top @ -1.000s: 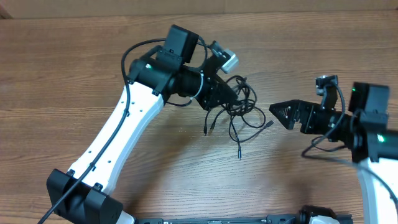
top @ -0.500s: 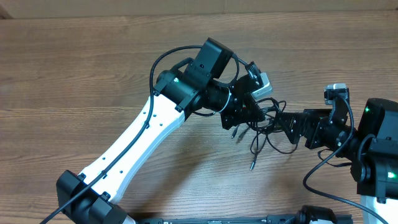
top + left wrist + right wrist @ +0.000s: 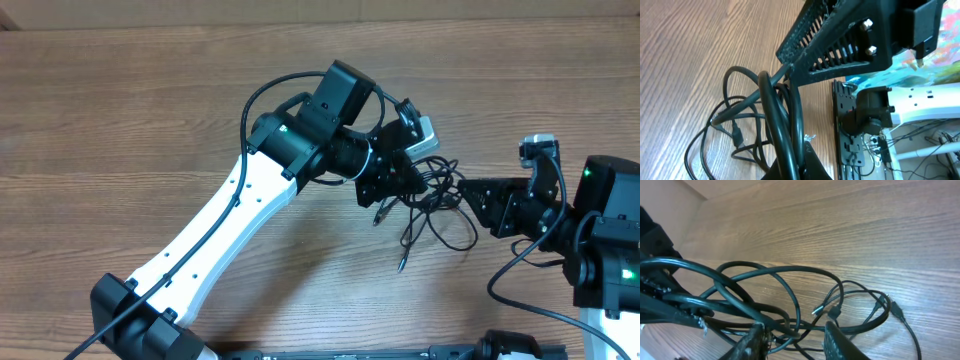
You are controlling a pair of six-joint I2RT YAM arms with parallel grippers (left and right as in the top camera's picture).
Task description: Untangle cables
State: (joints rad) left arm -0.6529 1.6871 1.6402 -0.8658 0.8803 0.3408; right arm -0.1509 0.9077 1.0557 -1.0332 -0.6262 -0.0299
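The cables (image 3: 432,205) are thin black cords in a tangled clump, with loose loops and plug ends (image 3: 401,266) trailing onto the wood. My left gripper (image 3: 400,183) is shut on the clump's left side; in the left wrist view two strands (image 3: 770,100) run straight out of its jaws (image 3: 795,170). My right gripper (image 3: 468,195) points left at the clump's right side. In the right wrist view its fingers (image 3: 837,340) stand apart with several strands (image 3: 775,290) crossing between them (image 3: 795,340). One of its ribbed fingers (image 3: 840,50) meets the cords in the left wrist view.
The wooden table (image 3: 150,120) lies under everything. My left arm's white link (image 3: 230,230) runs diagonally from the bottom left. The right arm (image 3: 600,240) fills the right edge. A black mounting rail (image 3: 400,352) runs along the front edge.
The left gripper carried the clump to the right. The right gripper stayed nearly in place and narrowed its jaws around some strands.
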